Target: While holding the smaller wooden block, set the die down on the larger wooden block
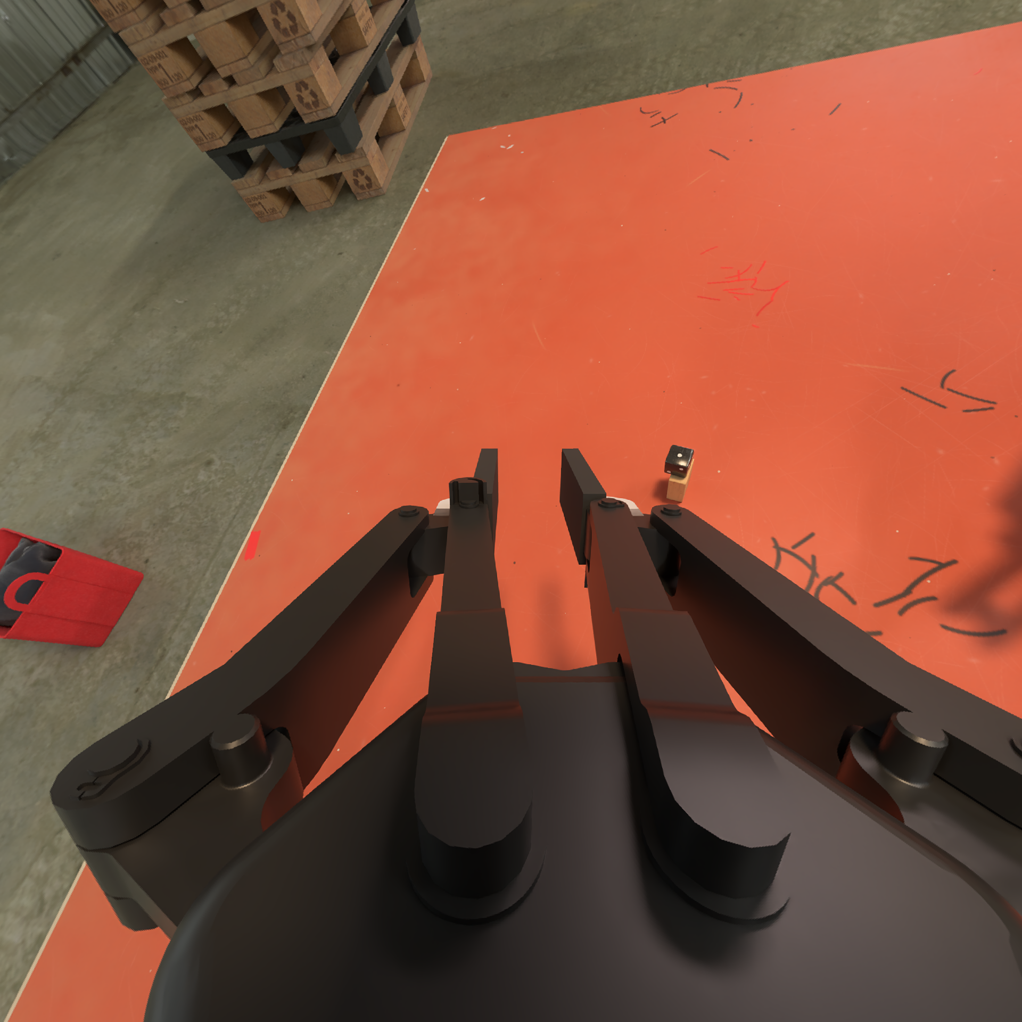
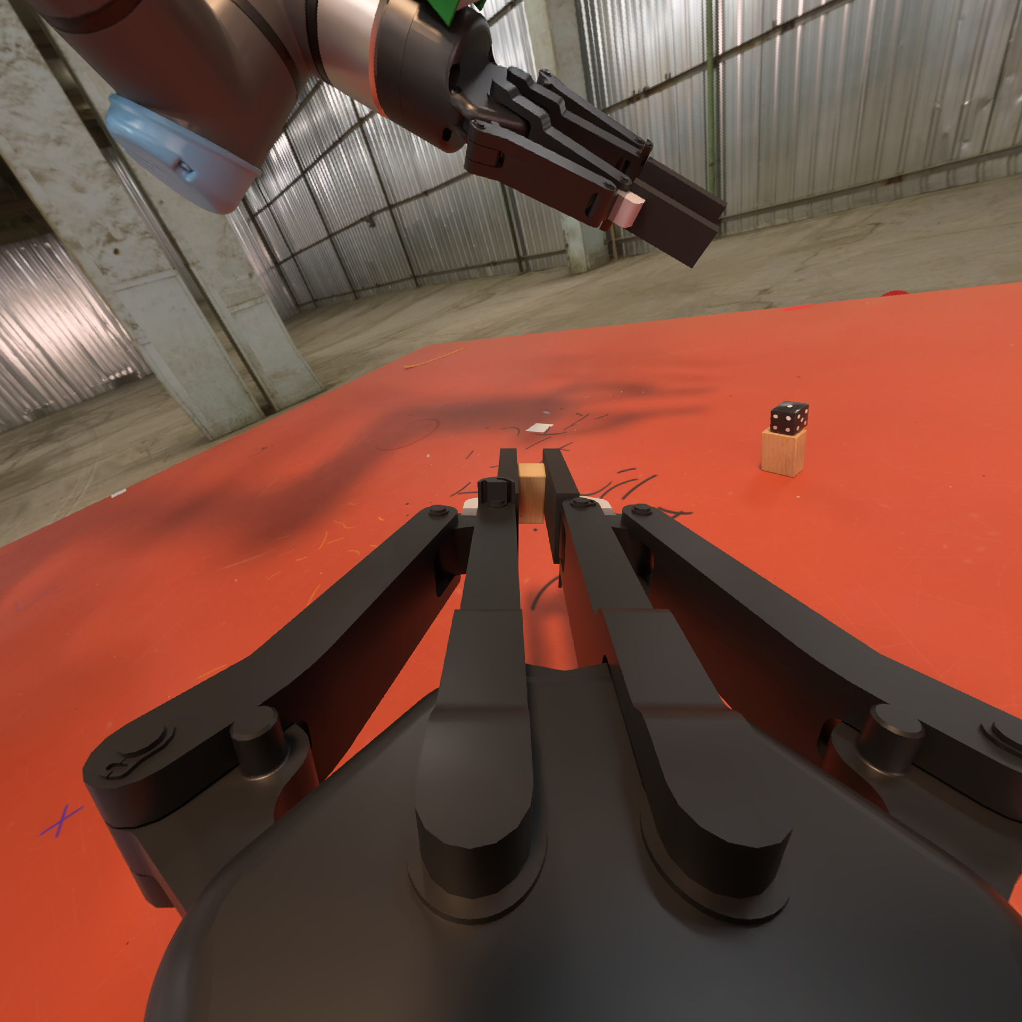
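A black die with white dots (image 2: pixel 789 417) rests on top of the larger wooden block (image 2: pixel 782 453), which stands upright on the orange table. Both also show in the left wrist view, the die (image 1: pixel 679 459) above the block (image 1: pixel 677 486), just right of my left gripper's right finger. My left gripper (image 1: pixel 529 459) is open and empty above the table. It also shows high in the right wrist view (image 2: pixel 697 232). My right gripper (image 2: pixel 531 470) is shut on the smaller wooden block (image 2: pixel 531 492), held just above the table.
The orange table (image 1: pixel 663 249) has pen scribbles. Its left edge runs diagonally in the left wrist view. Beyond it on the concrete floor stand stacked wooden pallets (image 1: pixel 287 99) and a red bag (image 1: pixel 61 589). A pillar (image 2: pixel 166 287) and metal walls stand behind.
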Robot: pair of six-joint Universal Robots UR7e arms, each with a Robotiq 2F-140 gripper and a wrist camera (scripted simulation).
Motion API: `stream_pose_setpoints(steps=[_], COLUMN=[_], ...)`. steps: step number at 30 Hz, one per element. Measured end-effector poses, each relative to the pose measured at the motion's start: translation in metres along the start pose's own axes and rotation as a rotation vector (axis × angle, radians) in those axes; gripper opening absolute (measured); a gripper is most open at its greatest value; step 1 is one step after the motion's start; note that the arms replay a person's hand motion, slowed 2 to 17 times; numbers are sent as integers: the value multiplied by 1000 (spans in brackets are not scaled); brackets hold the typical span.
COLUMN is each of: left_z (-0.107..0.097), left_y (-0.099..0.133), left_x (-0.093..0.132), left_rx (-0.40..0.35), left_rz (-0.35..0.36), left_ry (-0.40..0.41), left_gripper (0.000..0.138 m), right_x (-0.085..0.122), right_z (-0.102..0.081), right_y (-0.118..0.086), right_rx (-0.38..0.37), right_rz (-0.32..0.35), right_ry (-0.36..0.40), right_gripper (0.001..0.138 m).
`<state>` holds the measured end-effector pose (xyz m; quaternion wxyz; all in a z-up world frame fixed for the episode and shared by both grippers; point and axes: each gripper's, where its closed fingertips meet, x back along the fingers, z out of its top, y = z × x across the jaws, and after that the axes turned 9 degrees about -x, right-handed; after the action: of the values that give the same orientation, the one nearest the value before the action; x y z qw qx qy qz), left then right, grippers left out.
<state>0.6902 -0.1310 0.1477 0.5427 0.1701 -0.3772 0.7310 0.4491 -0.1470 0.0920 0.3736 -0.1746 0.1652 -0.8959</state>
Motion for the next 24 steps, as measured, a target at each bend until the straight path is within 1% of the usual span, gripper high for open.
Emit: stream_pose_setpoints(steps=[24], left_z=[-2], left_y=[3], left_x=[-3], left_rx=[-1], left_rz=[-11], left_ry=[-2], left_gripper=[31], right_x=[0], right_z=[0], right_y=[0], right_rx=[-3], right_rz=[0], right_ry=[-1], right_gripper=[13])
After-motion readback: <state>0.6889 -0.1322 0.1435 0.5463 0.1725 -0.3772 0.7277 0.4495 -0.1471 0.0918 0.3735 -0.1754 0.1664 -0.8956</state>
